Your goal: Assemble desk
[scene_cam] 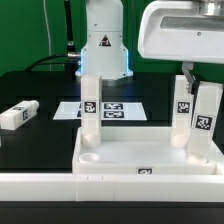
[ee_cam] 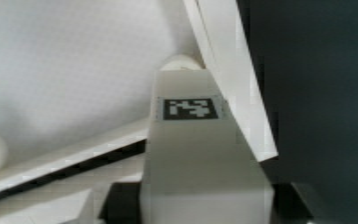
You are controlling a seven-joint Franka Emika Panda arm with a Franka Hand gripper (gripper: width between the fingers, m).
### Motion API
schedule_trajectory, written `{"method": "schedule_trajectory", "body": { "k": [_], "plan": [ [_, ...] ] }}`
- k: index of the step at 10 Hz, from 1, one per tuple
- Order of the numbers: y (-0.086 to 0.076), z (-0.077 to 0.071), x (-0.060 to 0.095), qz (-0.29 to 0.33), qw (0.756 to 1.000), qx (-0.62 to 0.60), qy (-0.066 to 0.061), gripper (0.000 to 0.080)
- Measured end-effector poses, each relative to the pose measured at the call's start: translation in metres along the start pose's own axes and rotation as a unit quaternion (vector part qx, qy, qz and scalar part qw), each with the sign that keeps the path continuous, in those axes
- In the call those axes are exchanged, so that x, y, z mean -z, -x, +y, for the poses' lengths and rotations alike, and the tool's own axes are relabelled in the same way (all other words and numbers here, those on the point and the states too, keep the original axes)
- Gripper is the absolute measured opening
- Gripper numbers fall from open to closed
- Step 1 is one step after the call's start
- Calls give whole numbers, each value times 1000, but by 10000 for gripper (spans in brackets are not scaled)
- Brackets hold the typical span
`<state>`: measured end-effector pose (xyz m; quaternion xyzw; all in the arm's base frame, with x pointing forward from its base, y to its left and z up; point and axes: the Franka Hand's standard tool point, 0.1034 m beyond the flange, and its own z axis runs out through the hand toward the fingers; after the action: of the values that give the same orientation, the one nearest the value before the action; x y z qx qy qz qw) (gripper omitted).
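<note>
The white desk top (scene_cam: 130, 152) lies with its rim up in the middle of the exterior view. One white leg (scene_cam: 90, 108) stands upright in its far corner on the view's left. A second leg (scene_cam: 184, 115) stands upright at the far right. My gripper (scene_cam: 205, 80) is shut on a third leg (scene_cam: 207, 120) and holds it upright over the right near corner. In the wrist view this tagged leg (ee_cam: 194, 130) runs out between the black fingers (ee_cam: 135, 200) toward the top's rim (ee_cam: 220, 40). A fourth leg (scene_cam: 18, 115) lies loose on the black table at the left.
The marker board (scene_cam: 118, 108) lies flat behind the desk top. The long white rail wall (scene_cam: 100, 190) runs along the front. The arm's base (scene_cam: 105, 45) stands at the back, with a green backdrop behind it.
</note>
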<state>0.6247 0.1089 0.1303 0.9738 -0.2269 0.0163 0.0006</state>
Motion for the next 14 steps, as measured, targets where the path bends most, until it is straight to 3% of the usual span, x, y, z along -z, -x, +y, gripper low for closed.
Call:
{"method": "schedule_trajectory", "body": {
  "k": [1, 5, 10, 12, 14],
  "plan": [
    [0, 5, 0, 1, 997, -72, -10, 288],
    [-3, 13, -2, 9, 964, -265, -25, 289],
    [-3, 13, -2, 7, 909, -415, -34, 290],
    [-1, 8, -2, 3, 874, -484, -36, 290],
    [-1, 7, -2, -1, 869, -493, -39, 290]
  ]
}}
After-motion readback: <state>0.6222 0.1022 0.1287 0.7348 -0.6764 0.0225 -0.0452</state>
